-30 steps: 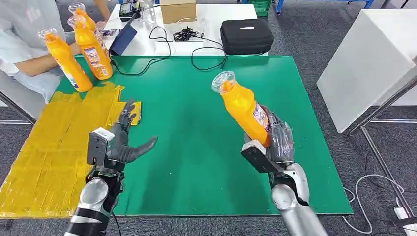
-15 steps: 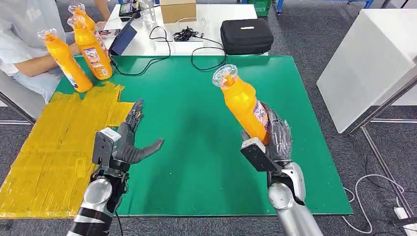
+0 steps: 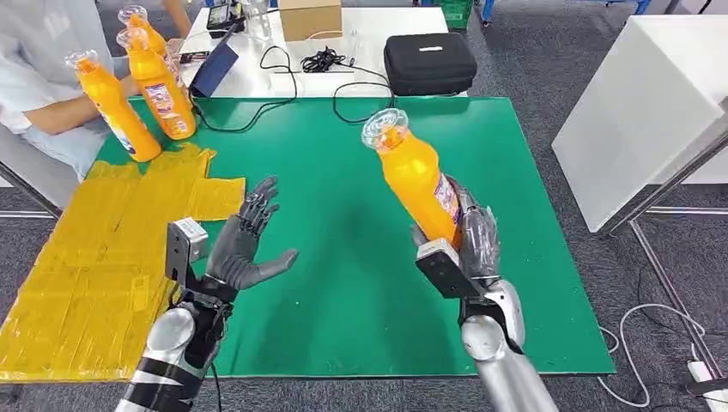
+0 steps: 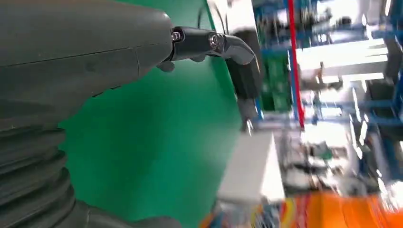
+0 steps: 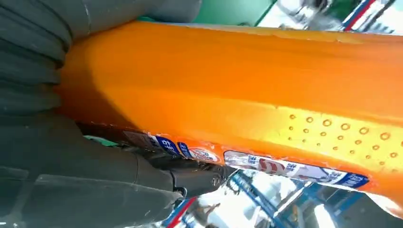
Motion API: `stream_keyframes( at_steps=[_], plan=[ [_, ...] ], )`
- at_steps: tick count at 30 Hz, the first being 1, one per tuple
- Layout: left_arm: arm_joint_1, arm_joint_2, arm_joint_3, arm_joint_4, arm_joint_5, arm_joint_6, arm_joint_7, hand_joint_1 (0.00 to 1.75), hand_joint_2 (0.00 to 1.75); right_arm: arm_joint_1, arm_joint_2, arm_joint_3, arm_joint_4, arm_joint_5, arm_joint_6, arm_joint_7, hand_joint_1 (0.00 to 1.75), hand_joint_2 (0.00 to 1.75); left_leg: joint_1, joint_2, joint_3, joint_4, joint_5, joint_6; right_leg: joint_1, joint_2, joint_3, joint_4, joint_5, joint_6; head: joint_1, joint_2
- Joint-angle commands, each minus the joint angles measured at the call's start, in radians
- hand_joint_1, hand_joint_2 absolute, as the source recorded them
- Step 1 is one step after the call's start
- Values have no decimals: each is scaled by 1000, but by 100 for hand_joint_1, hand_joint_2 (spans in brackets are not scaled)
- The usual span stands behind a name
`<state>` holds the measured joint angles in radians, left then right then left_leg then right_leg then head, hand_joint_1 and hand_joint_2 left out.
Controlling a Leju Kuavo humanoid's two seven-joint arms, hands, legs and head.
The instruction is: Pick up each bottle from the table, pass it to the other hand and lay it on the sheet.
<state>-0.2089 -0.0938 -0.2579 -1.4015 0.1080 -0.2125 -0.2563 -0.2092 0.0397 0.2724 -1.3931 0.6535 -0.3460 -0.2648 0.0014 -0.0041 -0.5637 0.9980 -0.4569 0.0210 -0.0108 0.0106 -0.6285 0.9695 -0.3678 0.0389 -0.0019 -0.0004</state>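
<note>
Three orange bottles (image 3: 137, 81) upright at the yellow sheet (image 3: 94, 257)'s far corner, beside a seated person (image 3: 39, 77) cut off by the frame. Left hand (image 3: 245, 245) bare above the green counter (image 3: 343, 172), fingers (image 3: 257, 206) spread apart. Right hand (image 3: 468, 245) clamped round a tilted orange bottle (image 3: 416, 180), base hidden; label writing too blurred to read.

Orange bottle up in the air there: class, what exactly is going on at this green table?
The robot's right hand grips an orange bottle lifted off the green table. Its left hand is spread beside it with a gap between. Three more bottles stand at the far edge of the yellow sheet, where a seated person waits.
</note>
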Motion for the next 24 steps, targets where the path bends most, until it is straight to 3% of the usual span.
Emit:
stream_keyframes(
  at_steps=[1, 2, 6, 16, 24],
  plan=[
    [-73, 57, -78, 74, 112, -58, 16, 0, 175, -109, 78, 156, 194, -57, 58, -44, 171, 175, 1, 3, 4, -1, -1, -1, 1, 2, 3, -1, 0, -1, 0, 0],
    [-91, 58, -91, 87, 144, -73, 22, 0, 175, -134, 97, 224, 267, -61, 140, -55, 175, 175, 1, 4, 6, 0, -2, -2, 2, 3, 4, 0, -1, -2, 0, 0],
    [-109, 56, -112, 105, 215, -100, 32, 0, 175, -186, 149, 308, 414, -62, 88, -79, 175, 175, 2, 4, 7, -1, -2, -2, 2, 3, 6, -1, -1, -2, 0, 0],
    [-113, 61, -125, 114, 259, -100, 36, 0, 175, -196, 145, 361, 423, -71, 83, -75, 175, 175, 1, 1, 5, -1, -1, -2, 1, 0, 5, 0, -2, -1, 0, 0],
    [-140, 54, -137, 150, 271, -96, 40, 0, 175, -207, 190, 459, 533, -33, 85, -74, 175, 175, 1, 0, 5, -1, -1, -2, 1, -1, 4, 0, -1, -2, 0, 0]
  ],
)
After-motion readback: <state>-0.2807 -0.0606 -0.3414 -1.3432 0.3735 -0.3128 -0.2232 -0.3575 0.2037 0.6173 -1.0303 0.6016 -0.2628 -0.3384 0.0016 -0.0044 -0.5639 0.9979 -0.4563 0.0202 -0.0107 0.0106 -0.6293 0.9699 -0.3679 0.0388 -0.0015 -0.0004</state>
